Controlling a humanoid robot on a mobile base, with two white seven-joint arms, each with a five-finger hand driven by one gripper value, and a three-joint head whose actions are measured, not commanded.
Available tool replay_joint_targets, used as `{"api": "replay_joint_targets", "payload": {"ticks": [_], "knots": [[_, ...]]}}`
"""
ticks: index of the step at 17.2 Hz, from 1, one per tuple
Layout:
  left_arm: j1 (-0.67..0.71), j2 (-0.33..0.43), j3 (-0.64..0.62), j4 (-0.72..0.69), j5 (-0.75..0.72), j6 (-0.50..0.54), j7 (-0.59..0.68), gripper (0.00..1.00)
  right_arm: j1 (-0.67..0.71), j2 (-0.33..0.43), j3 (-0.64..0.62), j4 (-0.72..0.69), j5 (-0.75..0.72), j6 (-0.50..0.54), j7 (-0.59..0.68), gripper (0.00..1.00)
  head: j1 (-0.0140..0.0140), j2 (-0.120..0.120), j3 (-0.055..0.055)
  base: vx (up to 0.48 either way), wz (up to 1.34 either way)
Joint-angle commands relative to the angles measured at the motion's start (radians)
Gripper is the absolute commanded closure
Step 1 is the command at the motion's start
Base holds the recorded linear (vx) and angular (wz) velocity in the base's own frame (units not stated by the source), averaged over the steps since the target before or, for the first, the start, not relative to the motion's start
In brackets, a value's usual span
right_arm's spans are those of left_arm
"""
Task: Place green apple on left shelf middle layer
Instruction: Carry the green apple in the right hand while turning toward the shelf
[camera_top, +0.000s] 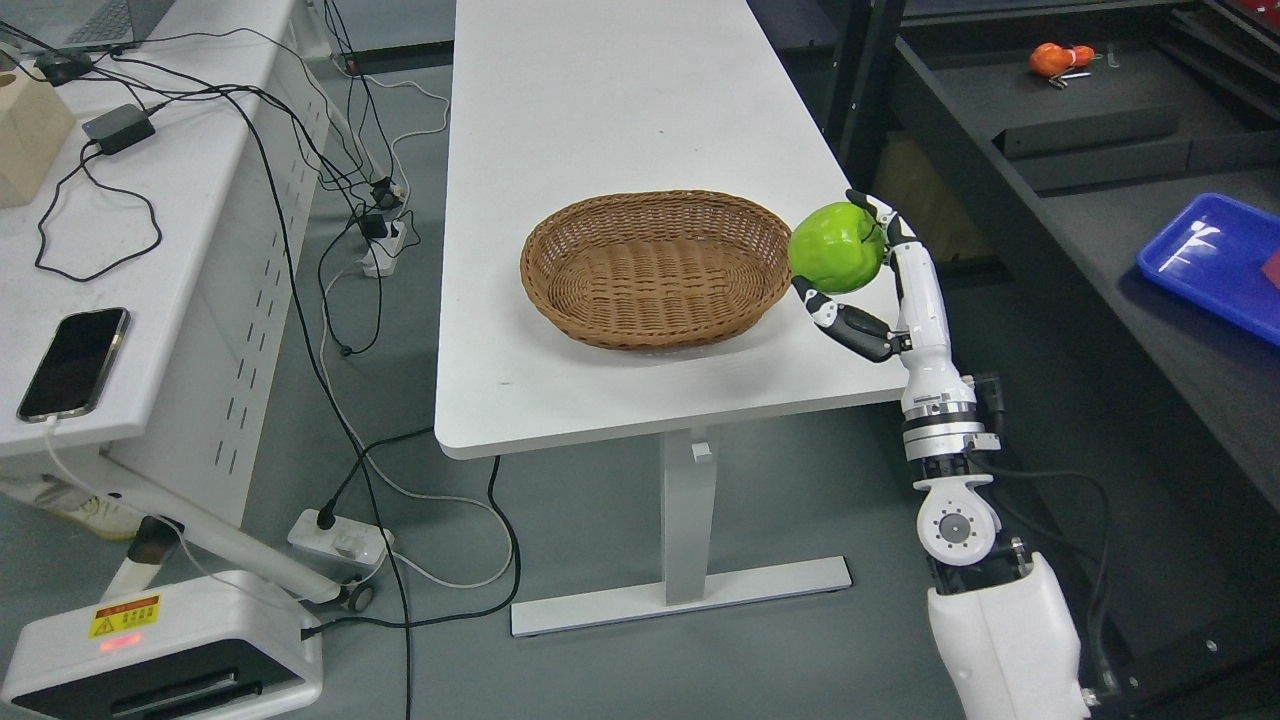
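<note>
My right hand (858, 270) rises from the lower right and is shut on a green apple (835, 248), held just past the right rim of an oval wicker basket (656, 268). The basket is empty and sits on a white table (620, 110). The apple hovers above the table's right edge. Dark shelving (1060, 150) stands at the right of the picture. My left arm does not show.
A blue tray (1210, 262) and an orange object (1058, 60) lie on the dark shelves at right. A second white desk (190, 240) at left carries a phone (74, 362), cables and a charger. Power strips and cords litter the floor between the desks.
</note>
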Motion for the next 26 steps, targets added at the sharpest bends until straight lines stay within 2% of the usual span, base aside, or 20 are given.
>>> {"api": "replay_joint_targets", "payload": {"ticks": [1, 7, 16, 22, 26], "knots": [[0.0, 0.017, 0.0, 0.001, 0.0, 0.003, -0.001, 0.0, 0.023, 0.015, -0.038, -0.047, -0.007, -0.001, 0.004, 0.98, 0.0, 0.0, 0.0, -0.32, 0.06], [0.0, 0.017, 0.0, 0.0, 0.0, 0.001, -0.001, 0.0, 0.026, 0.015, -0.037, -0.046, -0.007, -0.003, 0.007, 0.97, 0.0, 0.0, 0.0, -0.352, -0.2], [0.0, 0.017, 0.0, 0.0, 0.0, 0.003, 0.001, 0.0, 0.027, 0.015, -0.031, -0.046, -0.005, -0.003, 0.007, 0.97, 0.0, 0.0, 0.0, -0.235, -1.25], [0.0, 0.017, 0.0, 0.0, 0.0, 0.003, -0.001, 0.0, 0.026, 0.015, -0.023, -0.046, -0.005, 0.0, 0.007, 0.97, 0.0, 0.0, 0.0, 0.013, -1.34], [0.0, 0.017, 0.0, 0.0, 0.0, 0.001, -0.001, 0.0, 0.026, 0.015, -0.023, -0.046, -0.005, 0.002, 0.008, 0.97, 0.0, 0.0, 0.0, 0.138, -0.72]]}}
